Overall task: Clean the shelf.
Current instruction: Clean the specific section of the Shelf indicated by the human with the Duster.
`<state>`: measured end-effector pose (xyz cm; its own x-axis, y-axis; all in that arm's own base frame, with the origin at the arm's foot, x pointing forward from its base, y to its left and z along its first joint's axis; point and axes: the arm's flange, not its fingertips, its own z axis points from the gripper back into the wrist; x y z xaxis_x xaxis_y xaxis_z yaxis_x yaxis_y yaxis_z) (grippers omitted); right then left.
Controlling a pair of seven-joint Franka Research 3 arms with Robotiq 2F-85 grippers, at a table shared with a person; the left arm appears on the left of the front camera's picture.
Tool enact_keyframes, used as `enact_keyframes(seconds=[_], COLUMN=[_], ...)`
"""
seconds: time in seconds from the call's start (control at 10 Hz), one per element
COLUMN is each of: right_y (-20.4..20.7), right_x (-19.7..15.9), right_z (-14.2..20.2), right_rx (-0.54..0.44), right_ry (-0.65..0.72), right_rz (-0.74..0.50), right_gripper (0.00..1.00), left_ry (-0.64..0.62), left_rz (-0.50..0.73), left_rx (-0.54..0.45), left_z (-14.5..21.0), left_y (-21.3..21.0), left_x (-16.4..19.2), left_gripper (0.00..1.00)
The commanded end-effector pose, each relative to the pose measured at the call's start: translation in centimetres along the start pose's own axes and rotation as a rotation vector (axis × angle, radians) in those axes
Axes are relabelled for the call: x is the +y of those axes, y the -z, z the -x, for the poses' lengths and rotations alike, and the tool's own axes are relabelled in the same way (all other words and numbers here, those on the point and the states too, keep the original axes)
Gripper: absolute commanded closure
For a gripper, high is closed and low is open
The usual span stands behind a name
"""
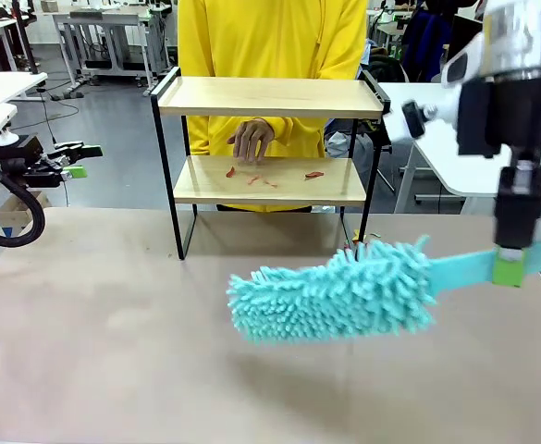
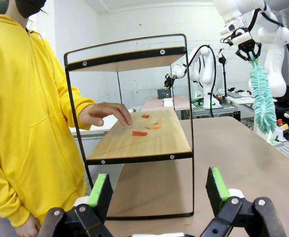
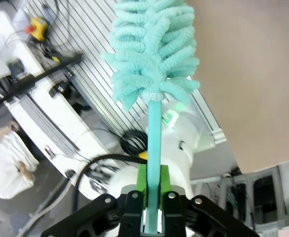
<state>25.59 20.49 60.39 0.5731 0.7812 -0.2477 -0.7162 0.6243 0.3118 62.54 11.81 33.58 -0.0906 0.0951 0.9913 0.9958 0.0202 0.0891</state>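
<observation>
The shelf (image 1: 279, 97) stands at the table's far side, with small red scraps (image 1: 252, 177) lying on its lower board. A person's hand (image 1: 250, 141) hovers over that board. My right gripper (image 1: 509, 264) is shut on the flat handle of a fluffy teal duster (image 1: 335, 291), which hangs above the table in front of the shelf. The right wrist view shows the duster (image 3: 154, 49) stretching away from the shut gripper (image 3: 151, 190). My left gripper (image 1: 74, 159) is open at the far left, off the table. From its wrist view it (image 2: 159, 190) faces the shelf (image 2: 149, 145) end-on, with the scraps (image 2: 139, 133) and hand (image 2: 104, 113) beyond.
A person in a yellow hoodie (image 1: 270, 37) stands close behind the shelf. The brown tabletop (image 1: 113, 351) spreads bare on the near side. White tables (image 1: 2, 88) and other equipment stand farther back.
</observation>
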Motion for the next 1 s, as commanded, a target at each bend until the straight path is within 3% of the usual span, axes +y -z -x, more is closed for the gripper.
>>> enact_keyframes(seconds=[0.0, 0.3, 0.7, 0.8, 0.9], right_y=[-1.8, -3.6, -3.3, -2.7, -2.6], right_x=[3.3, 7.9, 9.2, 9.0, 9.6], right_z=[-2.1, -6.3, -13.0, -12.3, -12.0], right_rx=[-0.129, -0.335, -0.45, -0.351, -0.449], right_ry=[0.13, 0.444, 0.698, 0.554, 0.589], right_rz=[-0.117, -0.189, -0.122, -0.115, -0.157], right_gripper=[0.87, 0.87, 0.87, 0.87, 0.87], left_ry=[0.018, 0.018, 0.018, 0.018, 0.018], left_rz=[-0.001, -0.001, -0.001, -0.001, -0.001], left_rx=[-0.001, -0.001, -0.001, -0.001, -0.001], left_z=[-0.3, -0.3, -0.3, -0.3, -0.3], left_y=[0.0, 0.0, 0.0, 0.0, 0.0], left_x=[-0.1, -0.1, -0.1, -0.1, -0.1], left_gripper=[0.0, 0.0, 0.0, 0.0, 0.0])
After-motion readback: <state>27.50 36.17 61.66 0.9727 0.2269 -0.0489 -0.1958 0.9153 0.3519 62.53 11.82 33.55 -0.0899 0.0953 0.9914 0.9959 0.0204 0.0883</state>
